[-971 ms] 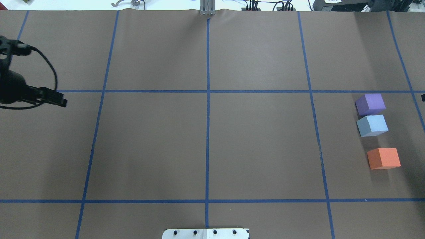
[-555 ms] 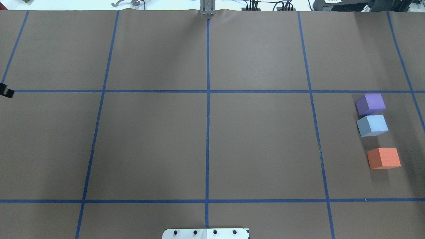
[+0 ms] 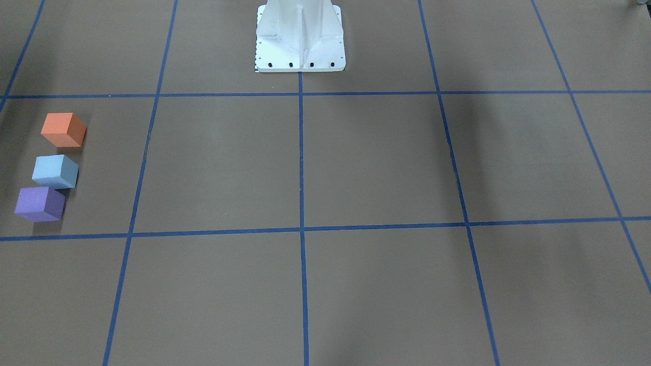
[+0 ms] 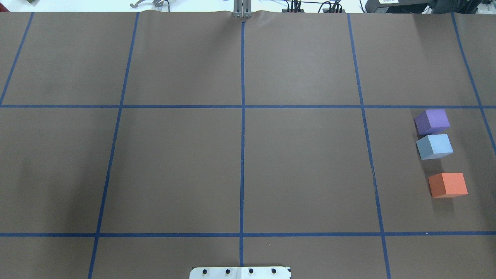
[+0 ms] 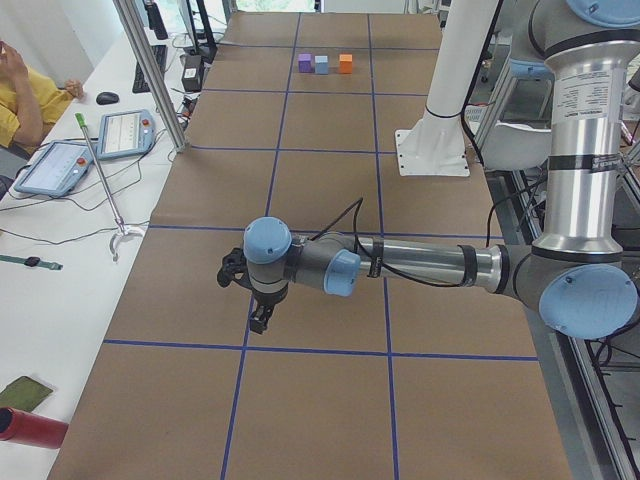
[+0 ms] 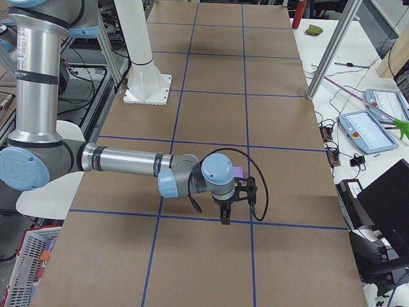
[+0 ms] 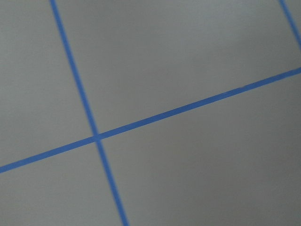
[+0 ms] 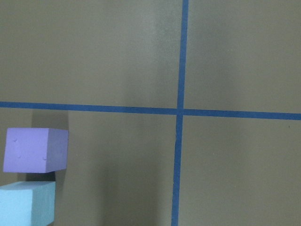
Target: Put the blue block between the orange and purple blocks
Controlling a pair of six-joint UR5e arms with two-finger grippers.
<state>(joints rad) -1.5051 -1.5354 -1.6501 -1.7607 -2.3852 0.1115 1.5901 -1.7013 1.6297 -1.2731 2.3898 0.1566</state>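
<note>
— What are the claws doing?

— The left claw (image 5: 258, 322) hangs pointing down over a tape crossing, near the robot's left end of the worktop (image 4: 302, 166). The right claw (image 6: 225, 217) hangs the same way at the other end. Both show only in the side views, and their fingers are wide apart. Neither holds anything that I can see.

— And the blue block?

— The blue block (image 4: 434, 146) sits on the worktop at the robot's right, in a row with the other two. The purple block (image 4: 432, 121) is just beside it on the far side, perhaps touching at an edge. The orange block (image 4: 448, 185) is on the near side with a clear gap.

— The surroundings?

— Brown paper covers the worktop, marked into squares by blue tape (image 4: 242, 155). A white pedestal (image 3: 300, 35) stands at the robot's edge. Beyond the far edge is a white bench (image 5: 60, 260) with two tablets (image 5: 125, 133), cables, and a person (image 5: 20, 95) in yellow.
</note>
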